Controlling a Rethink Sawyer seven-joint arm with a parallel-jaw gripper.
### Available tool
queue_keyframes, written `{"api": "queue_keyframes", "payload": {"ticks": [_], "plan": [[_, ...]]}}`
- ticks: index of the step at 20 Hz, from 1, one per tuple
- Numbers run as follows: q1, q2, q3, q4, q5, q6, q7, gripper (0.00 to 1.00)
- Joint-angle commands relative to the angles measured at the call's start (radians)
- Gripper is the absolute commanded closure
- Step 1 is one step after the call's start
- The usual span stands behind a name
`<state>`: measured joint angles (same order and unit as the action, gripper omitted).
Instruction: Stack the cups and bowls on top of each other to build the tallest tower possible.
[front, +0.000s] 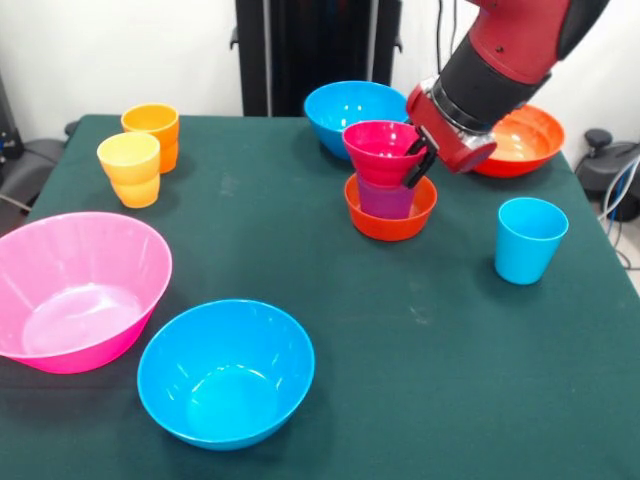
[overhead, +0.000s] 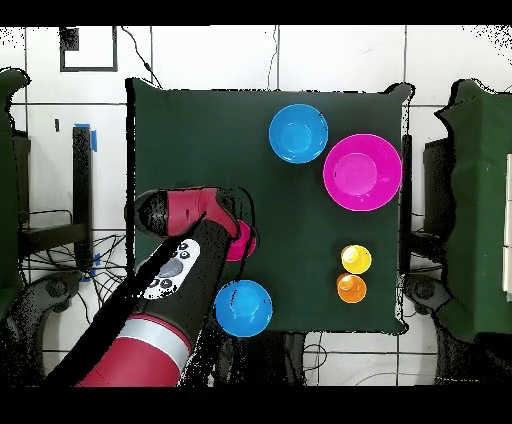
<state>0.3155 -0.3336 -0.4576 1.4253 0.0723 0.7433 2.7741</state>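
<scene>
Magenta cup (front: 383, 148) topped our three-piece tower (front: 390, 190); gripper (front: 418, 160) pinched its rim; seven pieces around the tower remained unstacked.

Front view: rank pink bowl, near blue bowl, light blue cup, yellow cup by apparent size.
1. pink bowl
2. near blue bowl
3. light blue cup
4. yellow cup

A dark green table (front: 420, 330) stands on white floor tiles (overhead: 330, 60).
</scene>
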Motion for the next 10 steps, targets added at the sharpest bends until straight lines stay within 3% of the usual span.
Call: {"api": "queue_keyframes", "payload": {"ticks": [1, 10], "plan": [[0.001, 0.009, 0.018, -0.051, 0.052, 0.019, 0.192, 1.00], [-0.021, 0.009, 0.061, -0.039, 0.089, 0.069, 0.125, 1.00]]}}
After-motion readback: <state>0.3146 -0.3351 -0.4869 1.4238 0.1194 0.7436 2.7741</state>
